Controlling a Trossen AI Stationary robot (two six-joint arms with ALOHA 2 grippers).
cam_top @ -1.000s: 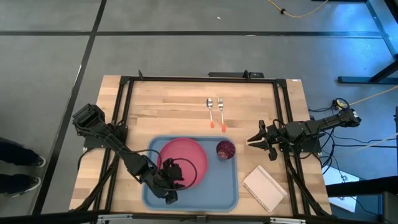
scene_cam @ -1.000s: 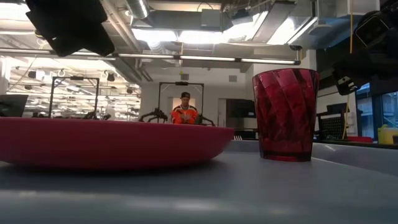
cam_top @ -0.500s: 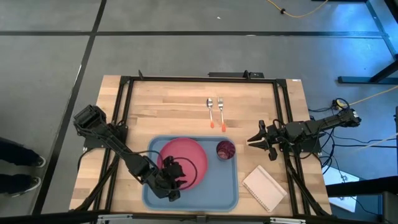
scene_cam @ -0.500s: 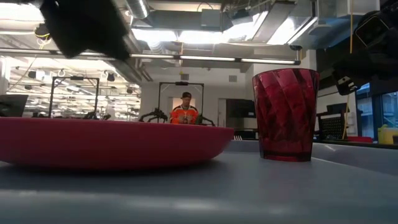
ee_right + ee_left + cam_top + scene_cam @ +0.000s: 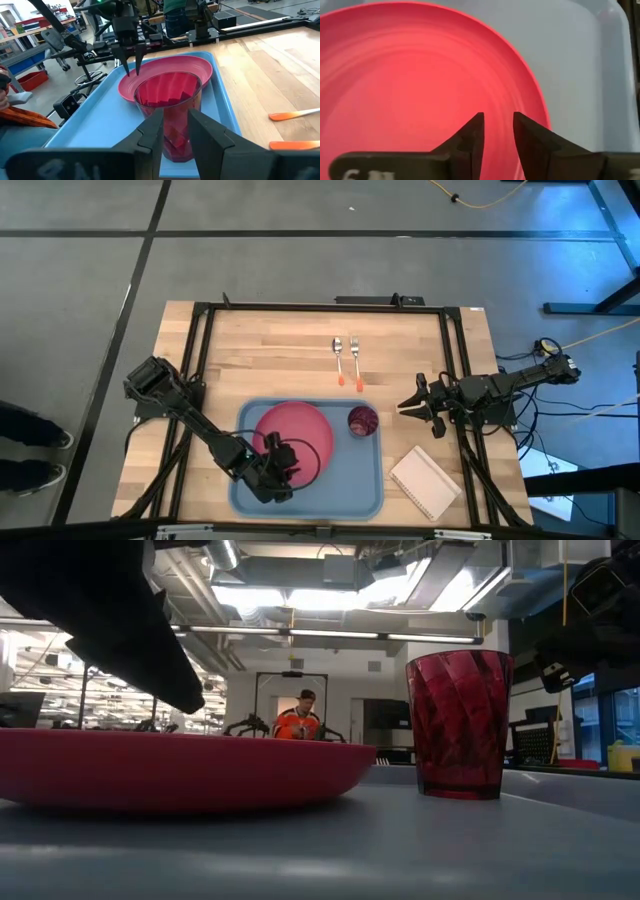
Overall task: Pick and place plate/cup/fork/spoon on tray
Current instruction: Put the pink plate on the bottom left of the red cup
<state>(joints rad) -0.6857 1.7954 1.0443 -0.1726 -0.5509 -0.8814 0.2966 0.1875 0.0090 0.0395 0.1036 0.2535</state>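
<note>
The pinkish-red plate (image 5: 300, 435) lies flat in the light blue tray (image 5: 350, 480), on its left half. The maroon cup (image 5: 362, 420) stands upright in the tray's far right corner. The fork and the spoon (image 5: 346, 362) lie side by side on the wood beyond the tray, orange tips toward it. My left gripper (image 5: 278, 473) hangs just over the plate's near left part (image 5: 410, 75), fingers pointing down and slightly apart, empty. My right gripper (image 5: 405, 408) waits to the right of the cup (image 5: 167, 105), narrowly open and empty.
A white notepad (image 5: 425, 482) lies on the table right of the tray's near end. A black frame (image 5: 200, 380) runs along the table's left, far and right sides. In the low view a person in orange (image 5: 298, 722) stands far behind the table.
My left gripper has come down toward the plate: in the low view it started high at the upper left and now hangs low, just above the plate's rim. Plate, cup and right arm have kept still.
</note>
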